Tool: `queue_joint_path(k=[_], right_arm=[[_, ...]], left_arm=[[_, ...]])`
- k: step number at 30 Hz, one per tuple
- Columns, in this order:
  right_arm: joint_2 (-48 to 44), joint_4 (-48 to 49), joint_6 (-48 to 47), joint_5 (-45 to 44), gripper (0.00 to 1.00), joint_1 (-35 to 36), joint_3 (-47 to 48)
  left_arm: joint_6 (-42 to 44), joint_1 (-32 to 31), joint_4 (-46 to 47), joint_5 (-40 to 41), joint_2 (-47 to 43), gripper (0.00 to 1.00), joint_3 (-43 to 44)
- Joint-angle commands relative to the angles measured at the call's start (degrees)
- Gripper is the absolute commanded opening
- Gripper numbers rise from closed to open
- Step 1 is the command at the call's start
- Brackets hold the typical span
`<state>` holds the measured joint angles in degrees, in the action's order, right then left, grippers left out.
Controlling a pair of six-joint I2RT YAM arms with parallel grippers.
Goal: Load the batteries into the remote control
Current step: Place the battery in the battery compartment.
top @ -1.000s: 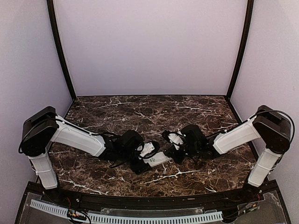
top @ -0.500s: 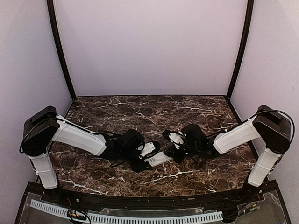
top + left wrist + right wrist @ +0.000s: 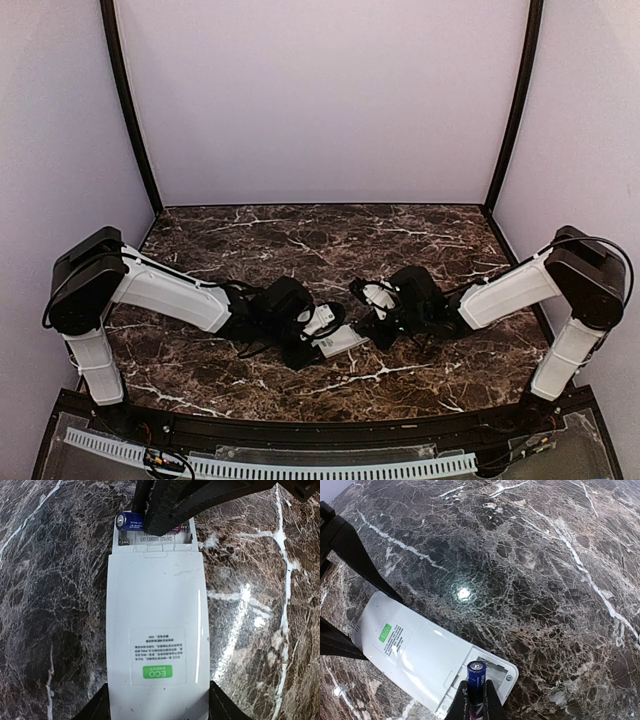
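We note remote control point(image 3: 157, 630) label-up on worktop point(image 3: 545, 580), L hand point(image 3: 157, 709) part-closed, clamping its label-end sides, R hand point(image 3: 476, 696) pinched tight on blue battery point(image 3: 476, 679) over its open bay point(image 3: 492, 666); risk as we judge: tilted entry jams on bay rim, skids remote; L wrist cam shows batt end at bay, top cam hides it.

The left gripper point(image 3: 158, 708) has narrowed onto the sides of the remote control point(image 3: 157, 625)
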<state>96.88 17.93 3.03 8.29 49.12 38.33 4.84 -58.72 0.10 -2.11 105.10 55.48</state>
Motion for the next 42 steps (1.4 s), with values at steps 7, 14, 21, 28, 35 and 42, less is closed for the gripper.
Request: queue_joint_path(k=[7, 14, 21, 28, 35, 42], right_arm=[[4.9, -11.5, 5.1, -4.3, 0.00, -0.8, 2.4], [6.4, -15.6, 6.6, -6.2, 0.00, -0.8, 5.0], [5.4, -17.7, 10.4, -7.0, 0.00, -0.7, 4.6], [4.5, -17.7, 11.0, -7.4, 0.02, -0.5, 4.4], [2.7, -20.9, 7.2, -3.5, 0.13, -0.5, 7.5], [0.0, -25.9, 4.1, 0.3, 0.21, -1.1, 14.1]], left_arm=[[-9.9, 0.9, -8.6, 11.3, 2.7, 0.00, -1.5], [-11.9, 1.1, -9.7, 16.4, 2.1, 0.00, -2.4], [-12.8, 1.1, -10.4, 18.7, 2.1, 0.00, -3.4], [-12.1, 1.5, -9.8, 19.1, 1.5, 0.00, -3.6], [-10.5, 1.4, -9.1, 16.4, 1.4, 0.00, -3.6], [-9.9, 1.5, -8.9, 14.8, 1.3, 0.00, -3.6]])
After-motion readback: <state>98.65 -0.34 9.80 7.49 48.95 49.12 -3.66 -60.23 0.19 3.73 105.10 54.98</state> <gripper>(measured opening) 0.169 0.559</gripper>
